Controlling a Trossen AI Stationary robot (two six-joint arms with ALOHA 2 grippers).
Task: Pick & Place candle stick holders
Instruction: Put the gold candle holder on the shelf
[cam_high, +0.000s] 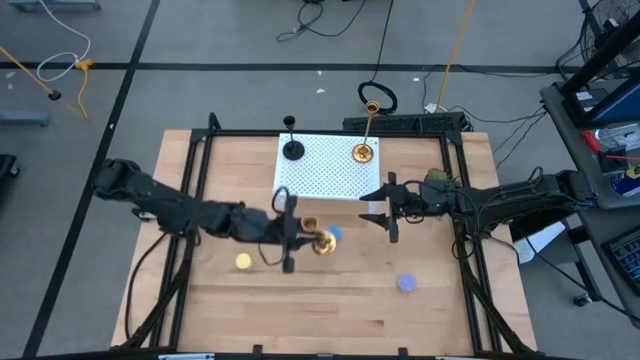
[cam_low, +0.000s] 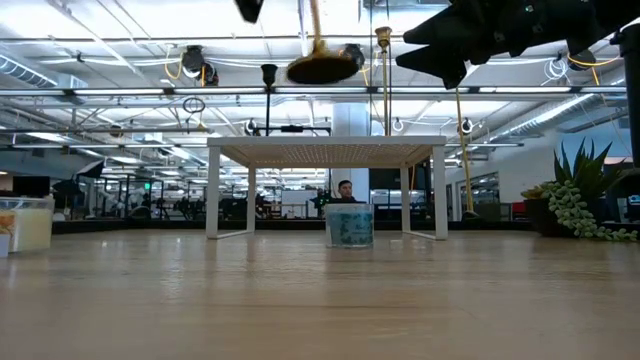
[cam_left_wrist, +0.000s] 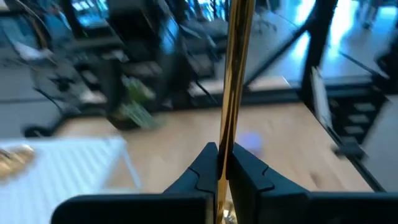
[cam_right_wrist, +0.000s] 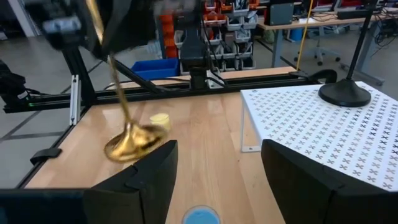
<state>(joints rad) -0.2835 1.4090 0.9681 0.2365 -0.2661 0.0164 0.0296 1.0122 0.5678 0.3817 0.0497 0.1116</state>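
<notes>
My left gripper (cam_high: 291, 238) is shut on a shiny brass candle stick holder (cam_high: 320, 241) over the table's middle. Its round base (cam_low: 322, 68) hangs high above the table top. My right gripper (cam_high: 386, 213) is open and empty, to the right of it, near the white stand's front right corner. A second brass holder (cam_high: 365, 150) and a shorter black holder (cam_high: 292, 149) stand by their bases on the white perforated stand (cam_high: 330, 170). A yellow piece (cam_high: 243, 262), a blue piece (cam_high: 333, 235) and a lavender piece (cam_high: 406, 283) lie on the table. My left gripper pinches the brass holder's slim stem (cam_left_wrist: 226, 144) between its two fingers. The fingers come roughly level from the table's left and lie across the stem. The holder is lifted clear of the table and tilted, its base (cam_right_wrist: 132, 144) lowest.
A green plant sprig (cam_high: 437, 181) lies at the table's right, behind my right gripper. The black frame rails (cam_high: 462, 240) run along the table's sides. Bare wood lies toward the near edge (cam_high: 330, 315). A person shows in the room beyond the table (cam_low: 345, 188).
</notes>
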